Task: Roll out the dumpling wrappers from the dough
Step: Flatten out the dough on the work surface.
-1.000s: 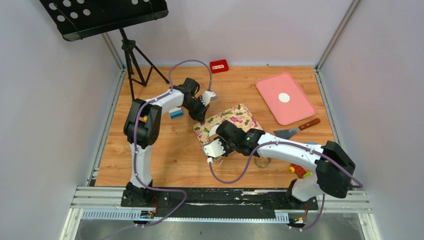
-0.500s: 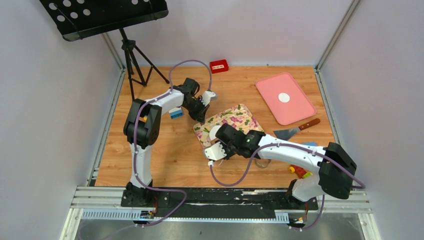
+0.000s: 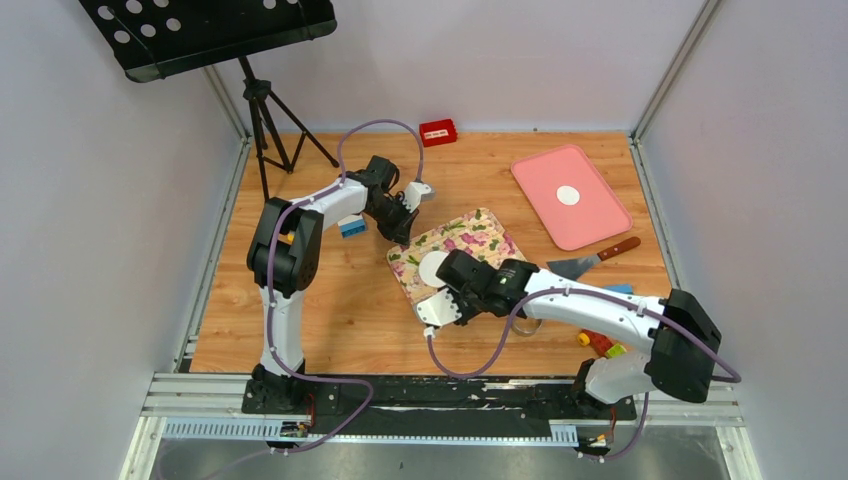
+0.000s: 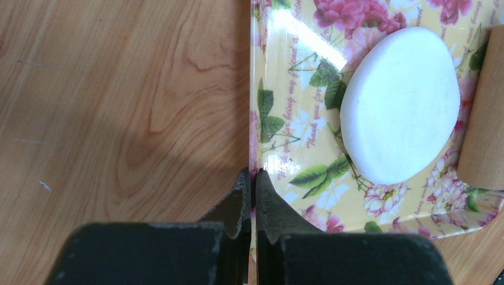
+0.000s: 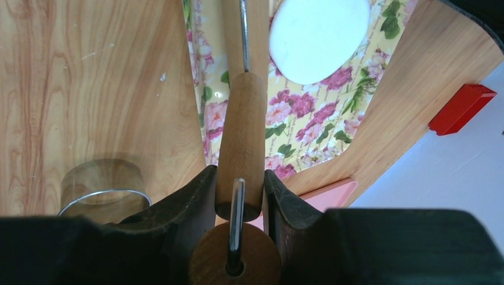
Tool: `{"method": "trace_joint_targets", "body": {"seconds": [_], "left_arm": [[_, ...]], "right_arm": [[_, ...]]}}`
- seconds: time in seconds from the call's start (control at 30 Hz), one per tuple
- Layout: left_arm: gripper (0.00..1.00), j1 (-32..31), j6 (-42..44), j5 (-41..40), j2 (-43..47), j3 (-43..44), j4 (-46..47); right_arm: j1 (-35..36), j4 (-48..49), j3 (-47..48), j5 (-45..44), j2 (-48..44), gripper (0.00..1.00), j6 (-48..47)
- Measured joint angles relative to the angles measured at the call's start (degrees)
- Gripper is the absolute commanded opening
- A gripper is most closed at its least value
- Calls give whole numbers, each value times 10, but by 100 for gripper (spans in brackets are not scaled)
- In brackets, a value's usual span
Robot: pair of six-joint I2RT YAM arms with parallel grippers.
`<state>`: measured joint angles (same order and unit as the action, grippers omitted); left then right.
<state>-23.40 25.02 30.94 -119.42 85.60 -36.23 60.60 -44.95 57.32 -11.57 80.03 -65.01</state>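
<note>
The dough [image 3: 433, 268] is a flattened white oval on the floral tray [image 3: 485, 232]. It shows clearly in the left wrist view [image 4: 401, 104] and in the right wrist view [image 5: 318, 35]. My left gripper [image 3: 404, 226] is shut on the floral tray's far-left rim [image 4: 261, 89], its fingertips [image 4: 245, 181] pinching the edge. My right gripper [image 3: 455, 292] is shut on the wooden rolling pin's handle [image 5: 241, 130], and the roller lies just beside the dough [image 4: 484, 119]. One round dumpling wrapper [image 3: 568, 195] lies on the pink tray [image 3: 590, 222].
A metal ring cutter [image 5: 104, 199] sits on the table near my right wrist. A scraper with a wooden handle [image 3: 592, 260] lies right of the floral tray. A white-and-blue block [image 3: 351, 227], a red block [image 3: 438, 131] and a tripod [image 3: 268, 120] stand further off.
My right gripper has drawn the rolling pin back toward the near side, off the dough, which now shows as a whole oval. The left gripper has stayed on the tray rim.
</note>
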Motion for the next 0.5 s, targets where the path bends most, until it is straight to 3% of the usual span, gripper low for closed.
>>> {"method": "trace_joint_targets", "body": {"seconds": [0.2,0.5], "left_arm": [[0,0,0,0,0,0,0],[0,0,0,0,0,0,0]], "right_arm": [[-32,-7,57,2,-2,0,2],[-43,104,92,7,37,0,-16]]}}
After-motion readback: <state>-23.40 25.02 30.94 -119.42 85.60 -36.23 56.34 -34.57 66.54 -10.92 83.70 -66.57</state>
